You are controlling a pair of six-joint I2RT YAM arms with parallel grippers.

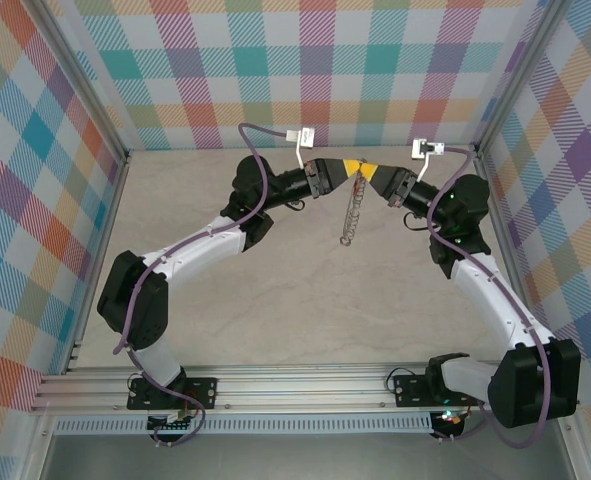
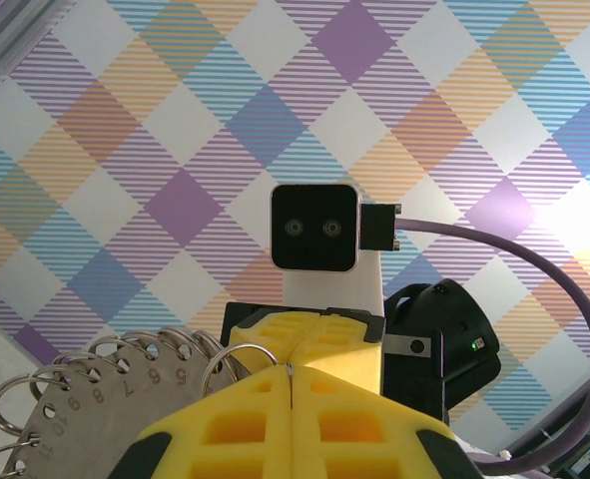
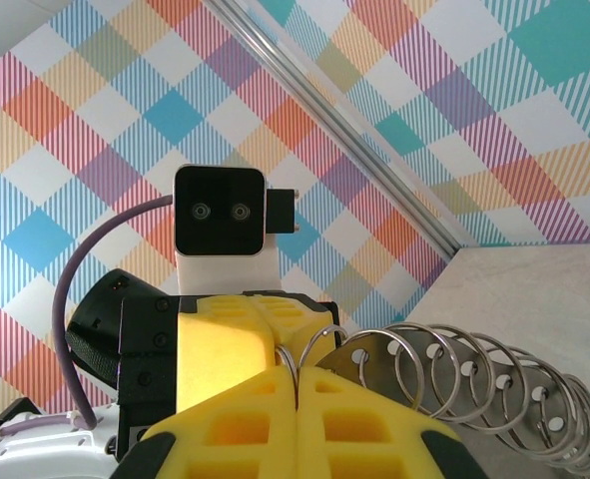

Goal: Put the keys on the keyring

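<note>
Two grippers meeting tip to tip above the far middle of the table (image 1: 275,300), one keyring (image 1: 352,215) hanging just below their fingertips, several silver rings on a numbered metal plate, left gripper (image 1: 352,168) pressed together pinching a ring, right gripper (image 1: 373,176) likewise pinching a ring

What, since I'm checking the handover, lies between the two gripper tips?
In the top view there is no bare gap: the left gripper and right gripper meet tip to tip, with the keyring trailing from where they meet.
</note>
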